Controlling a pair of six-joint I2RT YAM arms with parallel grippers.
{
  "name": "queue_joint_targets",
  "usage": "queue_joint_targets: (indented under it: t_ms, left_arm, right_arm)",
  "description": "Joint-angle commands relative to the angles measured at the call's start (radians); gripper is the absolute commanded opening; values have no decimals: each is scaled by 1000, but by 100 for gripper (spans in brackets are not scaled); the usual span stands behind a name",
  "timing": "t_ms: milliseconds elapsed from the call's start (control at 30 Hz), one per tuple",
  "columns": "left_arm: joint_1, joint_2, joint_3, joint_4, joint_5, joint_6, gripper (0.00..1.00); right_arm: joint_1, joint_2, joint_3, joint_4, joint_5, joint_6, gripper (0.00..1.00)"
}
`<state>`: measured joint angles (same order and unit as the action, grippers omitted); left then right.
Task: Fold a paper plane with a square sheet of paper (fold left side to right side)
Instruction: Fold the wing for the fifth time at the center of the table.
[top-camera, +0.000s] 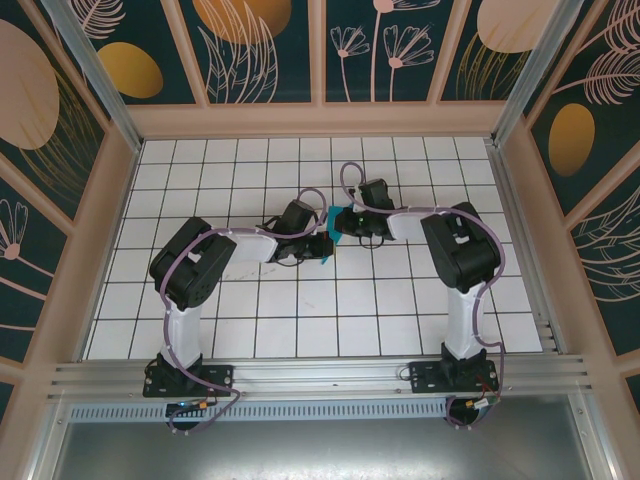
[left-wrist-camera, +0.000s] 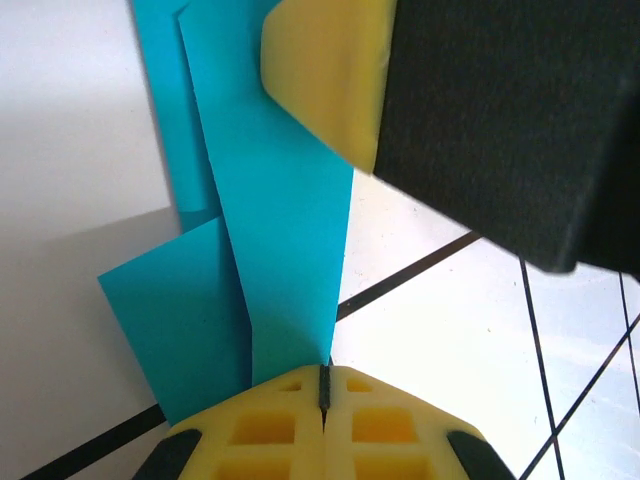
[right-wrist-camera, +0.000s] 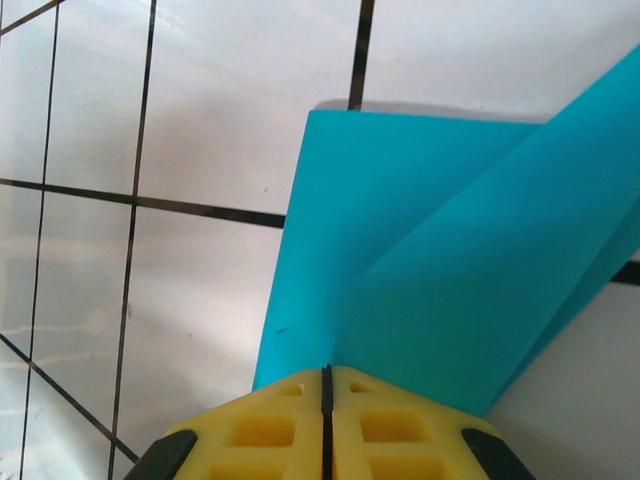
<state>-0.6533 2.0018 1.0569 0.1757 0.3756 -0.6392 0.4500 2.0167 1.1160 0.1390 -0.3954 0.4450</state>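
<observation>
The left claw (left-wrist-camera: 323, 385) is pinched tight on an edge of the folded blue paper (left-wrist-camera: 285, 250). The right claw (right-wrist-camera: 327, 385) pinches another edge, just across from it. The paper is at the middle of the white tiled bench (top-camera: 400, 320). Both arms bend inward and meet there.

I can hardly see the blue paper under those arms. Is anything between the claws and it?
Nothing visible. The left gripper and the right gripper are each shut directly on the folded cyan paper, held between them.
</observation>
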Motion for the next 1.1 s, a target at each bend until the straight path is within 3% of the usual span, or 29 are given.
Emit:
queue_joint_targets:
  t_ms: [0,1067]
  left_arm:
    - [-14,72,-48,-143,-70,13,4]
    - [-14,74,-57,-145,-76,13,3]
  right_arm:
    - [-30,35,48,-40,62,-49,11]
    - [-179,168,256,-155,35,-80,12]
